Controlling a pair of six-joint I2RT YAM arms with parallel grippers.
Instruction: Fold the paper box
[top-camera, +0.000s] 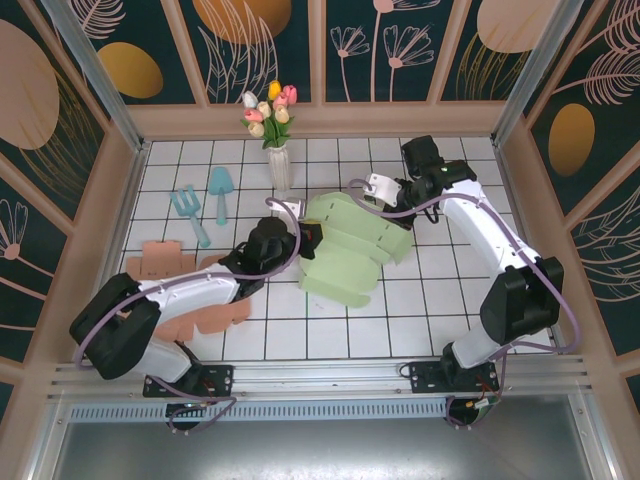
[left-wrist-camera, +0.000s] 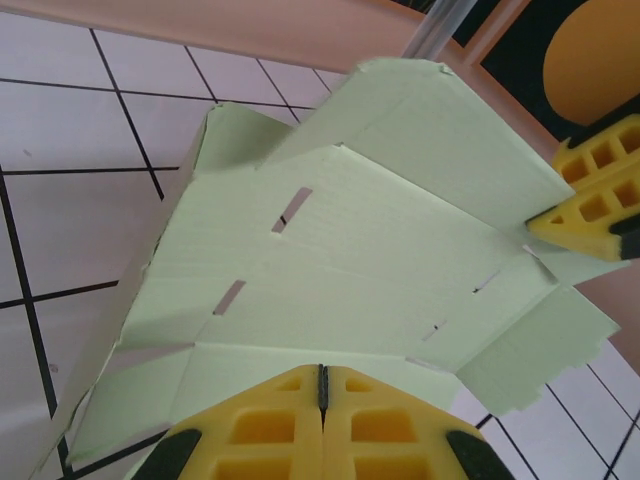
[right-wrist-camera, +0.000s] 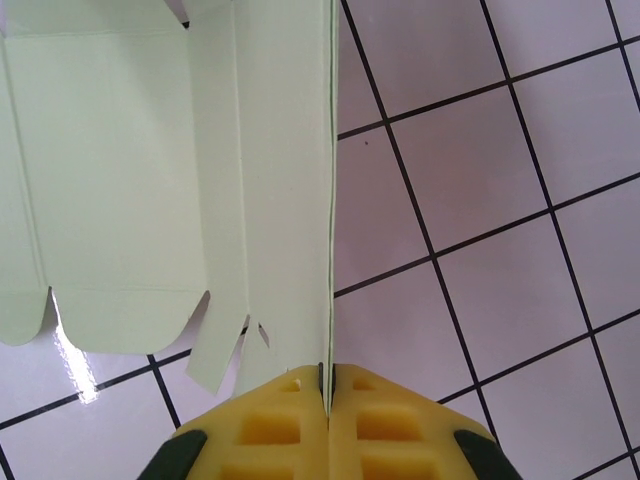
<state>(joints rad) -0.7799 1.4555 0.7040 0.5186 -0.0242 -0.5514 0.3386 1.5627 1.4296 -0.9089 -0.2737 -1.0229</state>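
Two grippers pinch the pale green box (top-camera: 345, 262), which lies partly unfolded at the middle of the tiled table (top-camera: 420, 310) in the top view. The left gripper (top-camera: 305, 238) meets the box from the left of the frame, with its jaws pressed together on the near flap. In the left wrist view the yellow pads (left-wrist-camera: 270, 430) meet at the bottom edge on that flap. The slotted panel of the box (left-wrist-camera: 380, 260) slopes up toward the upper right, where the right gripper (left-wrist-camera: 560, 205) touches its far edge.

In the top view the right gripper (top-camera: 368, 193) sits at the box's upper right. In its own view the right gripper (right-wrist-camera: 326, 385) clamps a thin upright flap edge-on, with the rest of the box (right-wrist-camera: 110, 180) spread flat at upper left.

A vase (top-camera: 277, 165) of tulips stands just above the box. A shovel (top-camera: 220, 192) and a fork (top-camera: 190, 212) lie to its left. Peach blanks (top-camera: 160, 262) lie under the left arm.
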